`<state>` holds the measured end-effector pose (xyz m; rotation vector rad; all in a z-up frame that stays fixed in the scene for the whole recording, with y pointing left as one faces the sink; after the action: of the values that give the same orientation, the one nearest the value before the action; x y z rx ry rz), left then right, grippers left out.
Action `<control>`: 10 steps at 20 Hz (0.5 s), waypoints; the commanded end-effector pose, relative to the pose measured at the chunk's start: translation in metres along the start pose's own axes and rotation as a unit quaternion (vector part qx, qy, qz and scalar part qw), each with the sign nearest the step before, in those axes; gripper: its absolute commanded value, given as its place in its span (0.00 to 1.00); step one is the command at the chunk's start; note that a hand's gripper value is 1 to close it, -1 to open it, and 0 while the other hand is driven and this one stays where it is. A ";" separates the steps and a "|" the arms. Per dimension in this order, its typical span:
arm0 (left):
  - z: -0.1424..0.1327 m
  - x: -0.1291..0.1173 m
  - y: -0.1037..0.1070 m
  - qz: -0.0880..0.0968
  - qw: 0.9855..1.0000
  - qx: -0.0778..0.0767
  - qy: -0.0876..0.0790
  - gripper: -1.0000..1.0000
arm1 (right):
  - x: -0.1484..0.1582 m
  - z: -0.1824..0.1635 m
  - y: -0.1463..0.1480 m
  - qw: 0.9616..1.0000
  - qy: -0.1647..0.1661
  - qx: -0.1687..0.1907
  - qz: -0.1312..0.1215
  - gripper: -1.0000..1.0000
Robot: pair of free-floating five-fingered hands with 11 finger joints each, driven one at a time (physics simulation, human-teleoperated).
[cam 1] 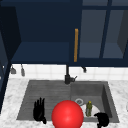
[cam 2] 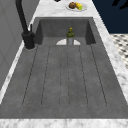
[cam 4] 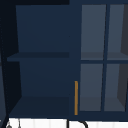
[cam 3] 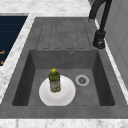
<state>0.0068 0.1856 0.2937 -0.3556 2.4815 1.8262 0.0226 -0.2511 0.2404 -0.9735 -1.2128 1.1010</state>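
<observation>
My left hand (cam 1: pixel 39 111) is held in front of the sink's left part, fingers straight and pointing up, holding nothing. My right hand (cam 1: pixel 102 119) hangs at the sink's front right corner with its fingers curled and nothing in them. Between the hands a large red ball (cam 1: pixel 67 115) shows in front of the sink. Just left of the right hand, a small green bottle (cam 1: pixel 89 108) (cam 3: pixel 54 80) with a yellow cap stands upright on a white plate (cam 1: pixel 95 111) (cam 3: pixel 62 96) in the basin. The bottle (cam 2: pixel 70 36) also shows inside the basin in the left side view.
A black faucet (cam 1: pixel 67 75) (cam 3: pixel 100 37) stands at the sink's back, and the drain (cam 3: pixel 82 80) lies beside the plate. A plate of food (cam 2: pixel 76 6) rests on the marble counter right of the sink. Above, a dark blue wall cabinet (cam 4: pixel 42 75) stands open beside a glass door with an orange handle (cam 4: pixel 76 97).
</observation>
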 end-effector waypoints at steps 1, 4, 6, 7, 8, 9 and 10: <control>0.001 -0.019 -0.015 -0.005 0.998 -0.060 -0.017 0.00 | 0.000 0.000 0.000 1.000 0.000 0.000 0.000 0.50; 0.003 -0.005 -0.017 0.007 0.998 -0.066 -0.010 0.00 | 0.000 0.000 0.000 1.000 0.000 0.000 0.000 0.50; 0.004 -0.003 -0.019 0.011 0.998 -0.069 -0.009 0.00 | 0.000 0.000 0.000 1.000 0.000 0.000 0.000 0.50; 0.006 0.007 -0.020 0.008 0.998 -0.069 -0.007 0.00 | 0.000 0.000 0.000 1.000 0.000 0.000 0.000 0.50; 0.008 0.012 -0.022 0.008 0.998 -0.068 -0.007 0.00 | 0.000 0.000 0.000 1.000 0.000 0.000 0.000 0.50; 0.009 0.018 -0.022 0.009 0.998 -0.069 -0.005 0.00 | 0.000 0.000 0.000 1.000 0.000 0.000 0.000 0.50; 0.010 0.023 -0.024 0.009 0.998 -0.069 -0.005 0.00 | 0.000 0.000 0.000 1.000 0.000 0.000 0.000 0.50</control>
<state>0.0025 0.1847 0.2708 -0.3491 2.4646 1.8555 0.0226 -0.2511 0.2404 -0.9735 -1.2128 1.1010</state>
